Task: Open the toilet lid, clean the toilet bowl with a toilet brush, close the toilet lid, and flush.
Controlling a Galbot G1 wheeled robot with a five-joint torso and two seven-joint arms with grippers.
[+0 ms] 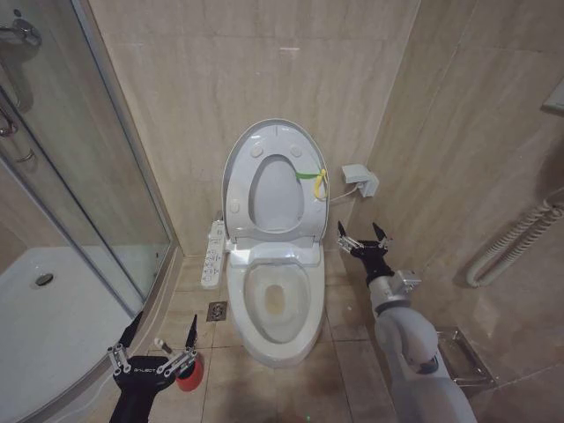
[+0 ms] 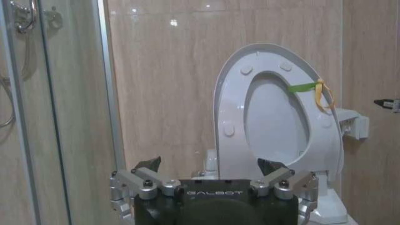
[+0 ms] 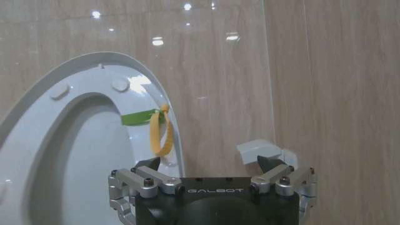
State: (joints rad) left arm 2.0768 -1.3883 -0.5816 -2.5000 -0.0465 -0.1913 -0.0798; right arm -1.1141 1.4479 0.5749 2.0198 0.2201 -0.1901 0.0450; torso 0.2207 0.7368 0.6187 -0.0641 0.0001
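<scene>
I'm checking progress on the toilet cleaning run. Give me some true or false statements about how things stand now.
1. The toilet lid stands raised against the wall. True.
2. The left gripper is clamped on the toilet brush. False: it is open above the brush, which sits in its red cup.
3. The right gripper is open, right of the toilet bowl. True.
4. The yellow-green strap is in the right gripper. False: it hangs free.

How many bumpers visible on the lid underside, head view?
4 on the toilet lid: two near its top edge, one lower down on each side. The strap hangs over the right side, so others may be hidden.
</scene>
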